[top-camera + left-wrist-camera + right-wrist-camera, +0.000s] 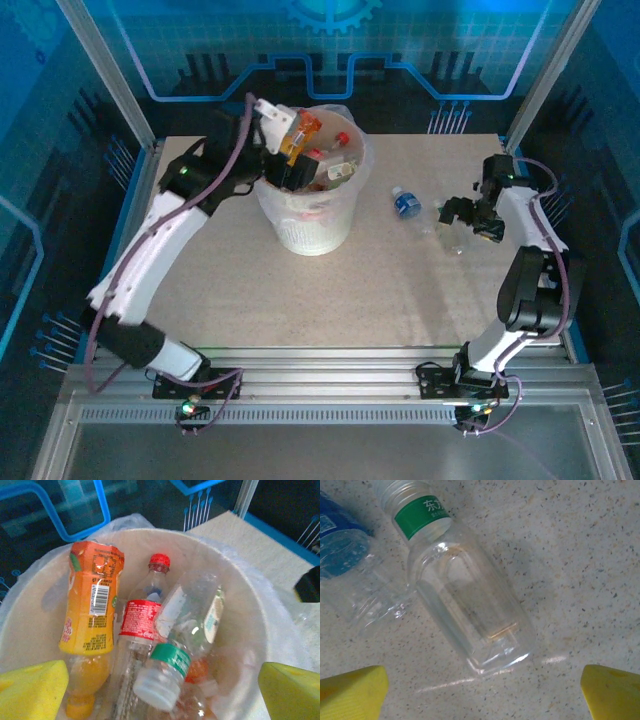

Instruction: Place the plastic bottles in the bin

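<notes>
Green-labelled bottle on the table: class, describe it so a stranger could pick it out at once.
Start at the white bin, then move right across the speckled table to two bottles lying there. It is the clear flat-sided bottle with a green neck label, beside a rounder blue-labelled bottle.

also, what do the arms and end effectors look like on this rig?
Left arm and right arm match: white link shells, black joints, a purple cable looping along each, and a small green light at each base. The end effectors' fingers are yellow, both the left fingers and the right fingers.
</notes>
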